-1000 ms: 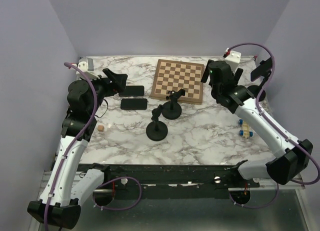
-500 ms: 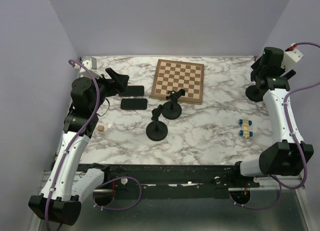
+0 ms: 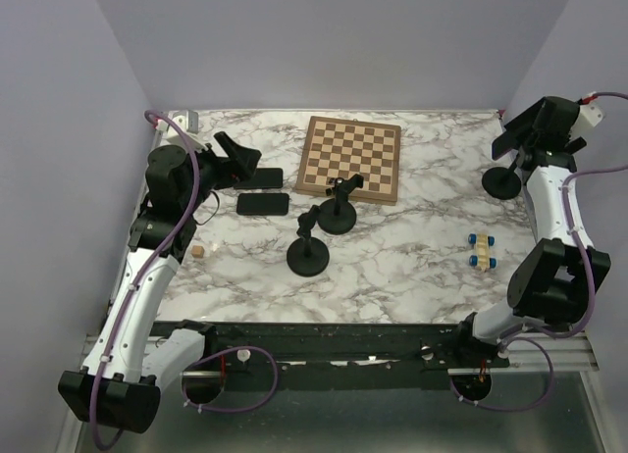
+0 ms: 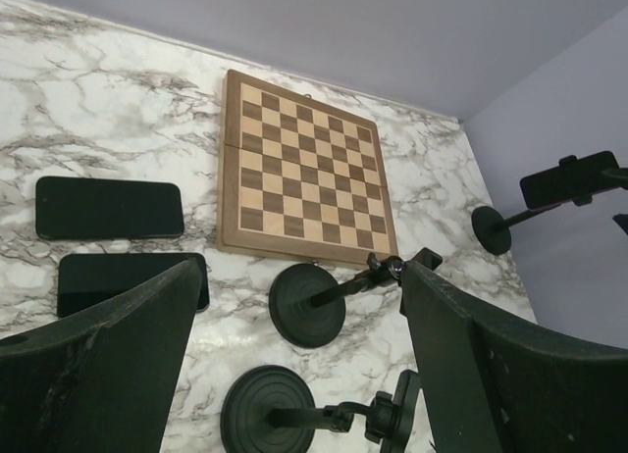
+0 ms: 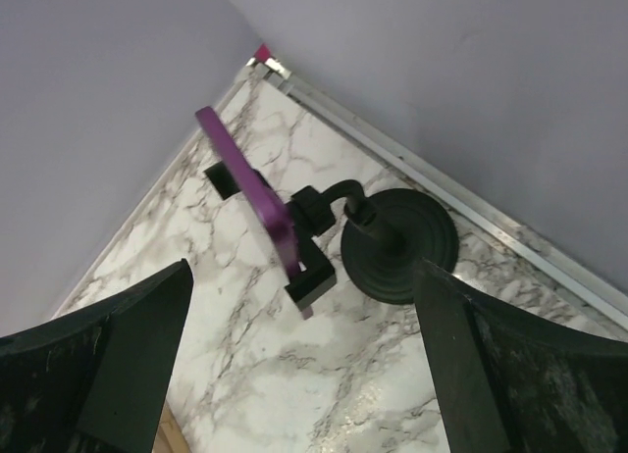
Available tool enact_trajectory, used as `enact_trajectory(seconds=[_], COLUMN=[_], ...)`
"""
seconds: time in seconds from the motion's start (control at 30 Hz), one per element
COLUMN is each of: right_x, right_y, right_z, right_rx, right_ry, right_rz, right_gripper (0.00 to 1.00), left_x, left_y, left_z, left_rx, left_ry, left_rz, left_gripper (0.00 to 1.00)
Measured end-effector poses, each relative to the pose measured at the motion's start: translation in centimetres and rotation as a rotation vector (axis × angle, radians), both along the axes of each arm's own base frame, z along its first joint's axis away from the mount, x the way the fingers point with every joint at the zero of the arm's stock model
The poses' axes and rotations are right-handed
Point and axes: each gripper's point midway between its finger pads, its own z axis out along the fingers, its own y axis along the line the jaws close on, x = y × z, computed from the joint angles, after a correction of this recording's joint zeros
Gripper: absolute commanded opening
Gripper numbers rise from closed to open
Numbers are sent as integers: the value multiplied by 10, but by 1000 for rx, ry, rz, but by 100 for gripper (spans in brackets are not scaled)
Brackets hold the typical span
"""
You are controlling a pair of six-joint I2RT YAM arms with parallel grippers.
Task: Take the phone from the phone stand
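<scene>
A purple-backed phone (image 5: 251, 190) is clamped edge-on in a black phone stand (image 5: 397, 245) at the table's far right corner. The stand's round base shows in the top view (image 3: 502, 183). My right gripper (image 5: 302, 276) is open and hovers above the phone and stand, touching neither. In the top view the right gripper (image 3: 522, 137) covers most of the phone. My left gripper (image 3: 238, 159) is open and empty at the far left. From the left wrist view the same phone (image 4: 569, 178) shows dark on its stand, far right.
Two black phones (image 4: 108, 208) (image 4: 128, 281) lie flat left of the wooden chessboard (image 3: 350, 158). Two empty black stands (image 3: 338, 216) (image 3: 308, 257) are mid-table. A small blue-and-wood toy (image 3: 480, 251) sits at the right, a small wooden cube (image 3: 197, 250) at the left.
My right arm has swung from beside the chessboard to the far right corner, over the stand with the phone. My left gripper has shifted slightly.
</scene>
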Motion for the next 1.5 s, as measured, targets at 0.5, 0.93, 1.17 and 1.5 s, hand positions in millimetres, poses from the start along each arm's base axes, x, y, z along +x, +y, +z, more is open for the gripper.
enact_trajectory(seconds=[0.5, 0.93, 1.17, 1.5], right_x=[37, 45, 54, 58], right_y=[5, 0, 3, 17], right_z=[-28, -32, -28, -27], right_rx=[-40, -103, -115, -118], right_ry=[-5, 3, -12, -13], right_rz=[125, 150, 182, 226], right_gripper=[65, 35, 8, 1], left_x=[-1, -3, -4, -5], left_y=[-13, -18, -19, -20], left_z=[-8, -9, -8, -7], left_rx=[-37, -54, -56, -58], left_ry=[52, 67, 68, 65], left_rz=[-62, -91, -96, -106], left_gripper=[90, 89, 89, 89])
